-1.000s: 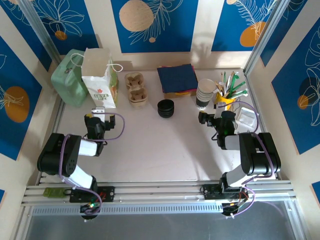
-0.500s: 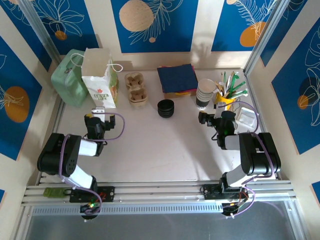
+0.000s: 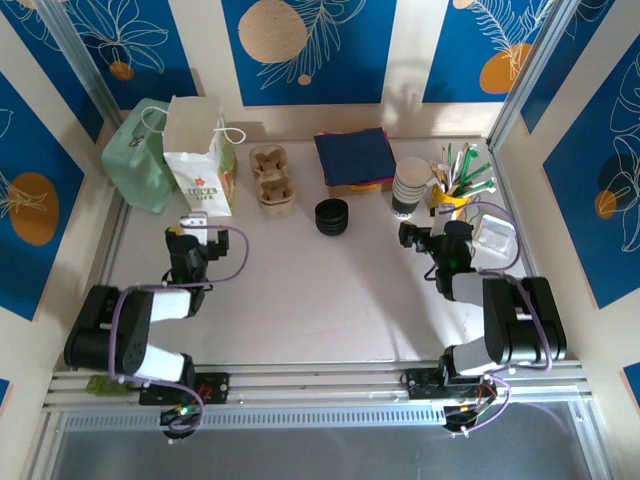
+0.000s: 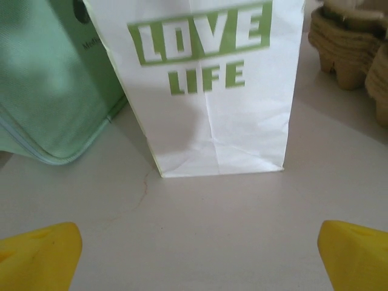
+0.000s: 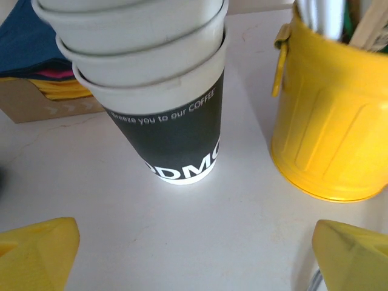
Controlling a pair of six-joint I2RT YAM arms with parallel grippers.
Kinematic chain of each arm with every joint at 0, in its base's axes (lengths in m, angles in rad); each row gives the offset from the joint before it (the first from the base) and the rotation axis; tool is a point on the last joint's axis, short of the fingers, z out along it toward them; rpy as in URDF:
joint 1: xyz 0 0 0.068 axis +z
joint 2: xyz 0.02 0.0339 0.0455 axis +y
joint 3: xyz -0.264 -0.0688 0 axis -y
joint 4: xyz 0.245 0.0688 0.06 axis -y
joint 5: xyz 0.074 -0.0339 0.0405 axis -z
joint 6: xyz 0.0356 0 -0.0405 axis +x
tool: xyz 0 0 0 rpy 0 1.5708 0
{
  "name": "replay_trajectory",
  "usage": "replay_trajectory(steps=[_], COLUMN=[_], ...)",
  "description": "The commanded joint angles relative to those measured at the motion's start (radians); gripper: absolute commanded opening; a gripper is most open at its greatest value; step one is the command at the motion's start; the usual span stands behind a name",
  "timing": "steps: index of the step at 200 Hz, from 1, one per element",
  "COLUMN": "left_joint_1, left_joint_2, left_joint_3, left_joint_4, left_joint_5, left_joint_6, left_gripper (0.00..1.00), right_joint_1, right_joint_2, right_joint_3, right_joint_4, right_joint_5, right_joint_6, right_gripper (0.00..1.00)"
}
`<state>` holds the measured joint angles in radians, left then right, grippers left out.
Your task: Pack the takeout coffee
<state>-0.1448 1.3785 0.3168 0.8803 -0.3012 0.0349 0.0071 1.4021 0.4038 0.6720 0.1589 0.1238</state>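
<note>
Yellow left fingers [image 4: 36,254], right fingers [image 5: 36,248] wide apart, empty; 1 paper bag [image 4: 212,91], 1 cup stack [image 5: 163,91].

From the left wrist, the white bag [image 4: 212,91] loses its top past the edge. The green bag [image 4: 48,79] runs off the left, and the carrier [image 4: 348,42] is clipped at far right. Of the left tool [image 4: 197,257], just two yellow tips poke in. From the right wrist, the cup stack [image 5: 157,91] and bucket [image 5: 333,121] are cut off at the top, and the bucket's sticks [image 5: 321,12] are blurred.
</note>
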Motion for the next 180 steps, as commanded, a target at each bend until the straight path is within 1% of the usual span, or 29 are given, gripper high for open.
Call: replay_trajectory(steps=[1,11,27,34,52,62,70,79,86,103,131,152,160,180], left_joint_1=[-0.023,-0.035,-0.069,-0.085,-0.119,-0.125,-0.126,-0.126,-0.127,-0.126,-0.127,-0.127,-0.127,-0.127], left_joint_2=[-0.134,-0.193,-0.281,-0.315,-0.389,-0.412,-0.423,-0.428,-0.429,-0.437,-0.442,-0.442,-0.439,-0.442], left_joint_3=[0.022,0.028,0.049,0.069,0.148,0.205,0.251,0.295,0.318,0.371,0.435,0.476,0.488,0.504], left_joint_4=[-0.151,-0.206,-0.308,-0.371,-0.598,-0.735,-0.832,-0.933,-0.984,-1.07,-1.174,-1.223,-1.238,-1.263], left_joint_5=[-0.067,-0.08,-0.115,-0.129,-0.158,-0.15,-0.139,-0.11,-0.081,0.02,0.15,0.232,0.261,0.301], left_joint_6=[-0.014,-0.035,-0.055,-0.066,-0.153,-0.218,-0.27,-0.316,-0.344,-0.39,-0.402,-0.385,-0.374,-0.363], left_gripper=[1.0,0.99,0.99,0.99,0.99,0.99,0.99,0.99,0.99,0.99,0.99,0.99,0.99,0.99], right_joint_1=[0.002,0.003,0.004,0.008,0.01,0.012,0.02,0.034,0.054,0.103,0.147,0.171,0.18,0.176], right_joint_2=[-0.125,-0.187,-0.298,-0.347,-0.459,-0.499,-0.521,-0.532,-0.535,-0.499,-0.35,-0.22,-0.178,-0.082], right_joint_3=[0.048,0.049,0.08,0.104,0.203,0.275,0.328,0.395,0.444,0.591,0.853,1.027,1.079,1.192], right_joint_4=[-0.144,-0.187,-0.329,-0.412,-0.67,-0.813,-0.91,-0.988,-1.044,-1.205,-1.434,-1.547,-1.577,-1.634], right_joint_5=[0.031,0.034,0.024,0.019,0.037,0.019,-0.019,-0.068,-0.066,-0.016,0.051,0.103,0.142,0.19], right_joint_6=[0.049,0.075,0.138,0.164,0.329,0.404,0.433,0.426,0.43,0.449,0.449,0.415,0.41,0.403], right_gripper=[0.99,0.99,0.99,0.99,0.99,1.0,1.0,0.95,0.92,0.92,0.92,0.91,0.9,0.88])
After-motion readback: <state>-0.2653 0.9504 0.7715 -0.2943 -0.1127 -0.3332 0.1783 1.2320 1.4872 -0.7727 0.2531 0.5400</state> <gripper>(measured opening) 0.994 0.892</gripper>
